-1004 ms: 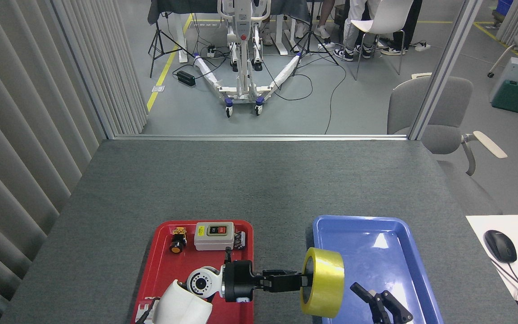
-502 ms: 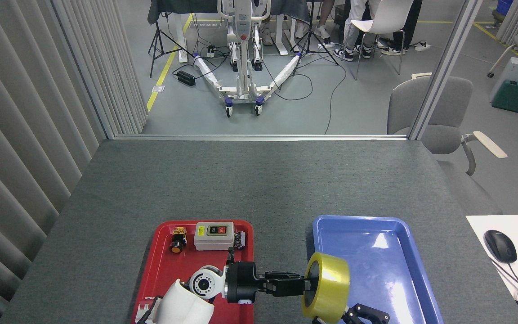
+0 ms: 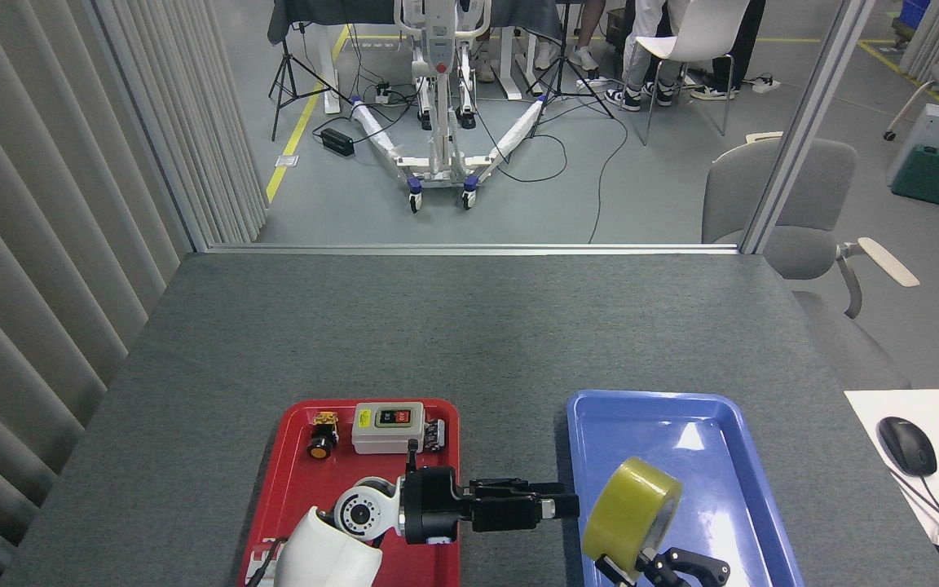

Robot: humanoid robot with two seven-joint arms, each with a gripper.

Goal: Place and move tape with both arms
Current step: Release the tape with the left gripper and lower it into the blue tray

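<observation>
Holding the tape (image 3: 631,509) from below with the right gripper (image 3: 641,562) at five o'clock over the blue tray (image 3: 706,408); leaving the left gripper (image 3: 569,500) empty, fingers nearly together, at the roll's nine o'clock.

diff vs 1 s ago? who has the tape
Handover done: the tape left the left gripper, moved right over the blue tray, and now sits on the right gripper. Red tray, switch box and button unchanged.
</observation>
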